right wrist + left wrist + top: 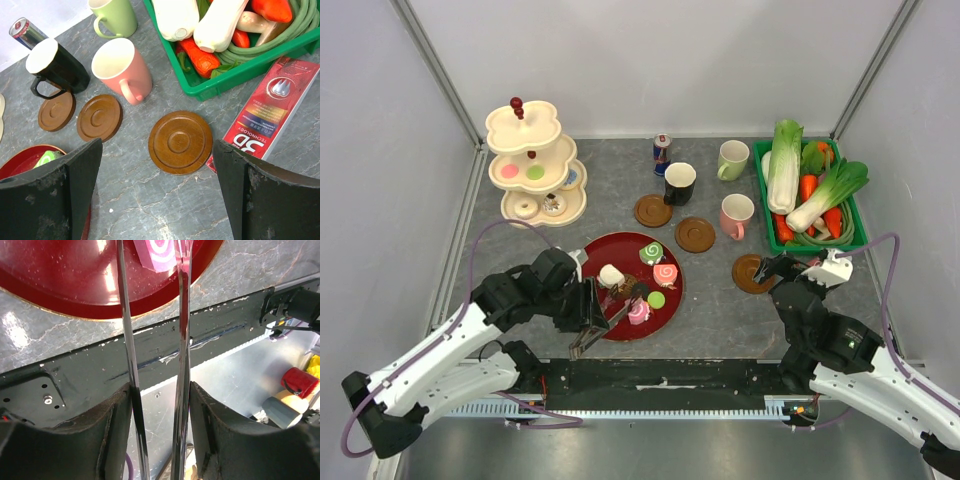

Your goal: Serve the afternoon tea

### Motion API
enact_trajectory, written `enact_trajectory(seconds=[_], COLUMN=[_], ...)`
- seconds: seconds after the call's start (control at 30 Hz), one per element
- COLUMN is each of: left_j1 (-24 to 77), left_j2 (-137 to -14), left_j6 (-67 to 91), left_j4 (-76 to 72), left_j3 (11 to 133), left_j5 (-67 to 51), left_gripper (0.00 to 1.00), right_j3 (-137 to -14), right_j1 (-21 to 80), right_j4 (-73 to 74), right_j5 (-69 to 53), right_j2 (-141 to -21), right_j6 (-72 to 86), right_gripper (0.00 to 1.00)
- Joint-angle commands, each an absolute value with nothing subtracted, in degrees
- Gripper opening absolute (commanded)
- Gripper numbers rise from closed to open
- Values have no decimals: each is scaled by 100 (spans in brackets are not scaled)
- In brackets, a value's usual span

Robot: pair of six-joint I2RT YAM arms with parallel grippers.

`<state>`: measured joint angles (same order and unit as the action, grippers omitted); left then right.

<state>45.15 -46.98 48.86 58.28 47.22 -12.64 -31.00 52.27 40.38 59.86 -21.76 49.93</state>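
A red plate [620, 255] holds several toy pastries: a white one [611, 275], a green swirl roll [651, 253], a pink swirl roll [665, 274], a green macaron [656, 299] and a pink piece [639, 312]. My left gripper [588, 310] is shut on metal tongs [125, 340]. Their blades reach over the plate's near rim [60, 295], on either side of a pink swirl pastry [159, 254]. My right gripper [157, 146] is open above a wooden coaster [180, 142]. The black mug [55, 65], pink mug [125, 67] and pale green mug [112, 17] stand beyond it.
A cream tiered stand [535, 165] with a few pastries is at the back left. Two more coasters [653, 210] [695, 234] lie mid-table. A drink can [662, 153] stands at the back, a green vegetable tray [810, 195] at the right, and a red box [270, 112] beside the near coaster.
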Motion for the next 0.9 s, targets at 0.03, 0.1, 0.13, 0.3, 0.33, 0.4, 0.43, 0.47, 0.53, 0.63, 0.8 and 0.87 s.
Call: enact_trajectory(seconds=[0.03, 0.1, 0.13, 0.3, 0.33, 0.4, 0.43, 0.47, 0.53, 0.63, 0.8, 0.87], left_j1=[4544, 4544, 4535, 4535, 4544, 4553, 4544, 4544, 4544, 4553, 4544, 4544], left_j2=[-4254, -4219, -4201, -4271, -4332, -4429, -4482, -4517, -4605, -4728, -4834, -4878], left_j6=[5458, 5493, 5511, 5502, 5485, 5449, 5441, 5432, 5405, 5353, 5335, 5335], left_j4=[5687, 5582, 5538, 5467, 5510, 5563, 5546, 5511, 5441, 5423, 5274, 5256], left_j3=[4571, 4474, 4456, 4526, 4526, 4535, 4535, 4535, 4544, 4562, 4544, 4553], left_j5=[-1678, -1854, -1915, -1934, -1907, -1864, -1872, -1881, -1881, -1820, -1846, -1854], left_gripper=[55, 55, 55, 56, 56, 56, 56, 56, 56, 56, 54, 53], right_j3=[-3041, -3032, -3032, -3023, -3023, -3015, -3015, -3006, -3006, -3006, -2997, -2997], right_j1=[5229, 5229, 5229, 5229, 5229, 5221, 5229, 5229, 5229, 5229, 5229, 5229], right_j4=[3990, 3990, 3990, 3990, 3990, 3973, 3981, 3981, 3990, 3981, 3981, 3982], right_j5=[6082, 6082, 6082, 6082, 6091, 6091, 6091, 6091, 6100, 6100, 6126, 6126], right_j2=[-2197, -2206, -2197, -2118, -2109, -2101, -2109, -2109, -2109, -2092, -2092, -2101], right_j6=[5106, 5098, 5098, 5106, 5098, 5098, 5098, 5115, 5106, 5106, 5106, 5115], right_gripper=[98, 98, 98, 98, 98, 98, 98, 98, 98, 98, 98, 98])
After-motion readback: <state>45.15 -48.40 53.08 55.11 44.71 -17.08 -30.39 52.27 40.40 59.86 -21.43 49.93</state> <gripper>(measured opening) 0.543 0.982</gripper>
